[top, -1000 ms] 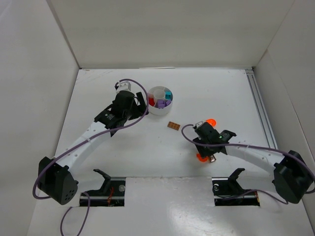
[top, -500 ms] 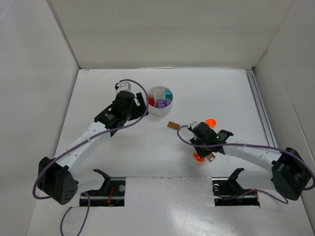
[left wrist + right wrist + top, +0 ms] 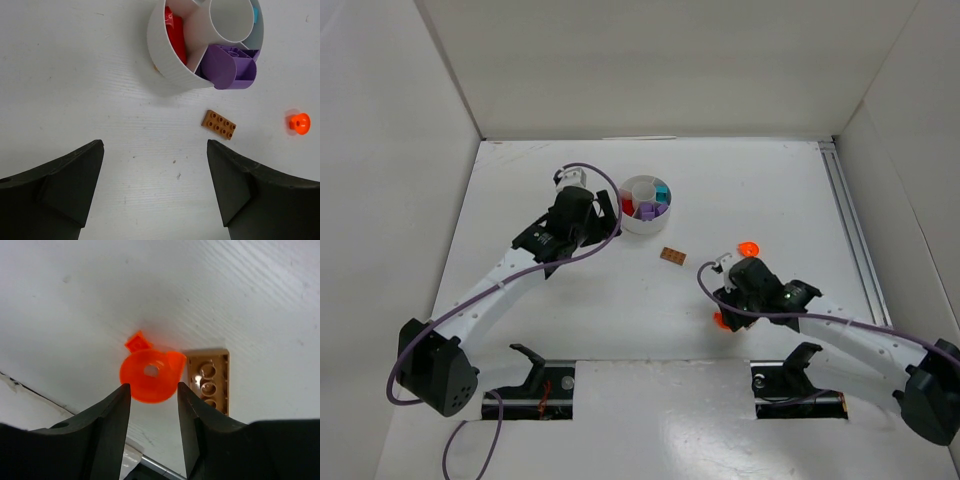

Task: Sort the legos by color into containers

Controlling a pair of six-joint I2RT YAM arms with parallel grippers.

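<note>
The white round dish (image 3: 638, 226) holds red, purple and teal legos in separate wedges; in the left wrist view its wall (image 3: 165, 65) shows at the top. A brown brick (image 3: 672, 256) and an orange round piece (image 3: 748, 248) lie on the table. My left gripper (image 3: 607, 218) is open and empty beside the dish; in its own view (image 3: 155, 147) it hangs over bare table. My right gripper (image 3: 725, 308) is narrowly open over another orange round piece (image 3: 149, 376), its fingertips (image 3: 116, 405) either side of the piece's near edge. A tan brick (image 3: 210, 382) lies upside down beside it.
White walls close in the table on three sides. A metal rail (image 3: 850, 230) runs along the right edge. Two black mounts (image 3: 535, 365) stand at the near edge, and a purple cable (image 3: 590, 170) loops over the left arm.
My right arm has swung right and nearer, and its gripper has settled over the orange piece near the front. The left arm and the dish have not moved.
</note>
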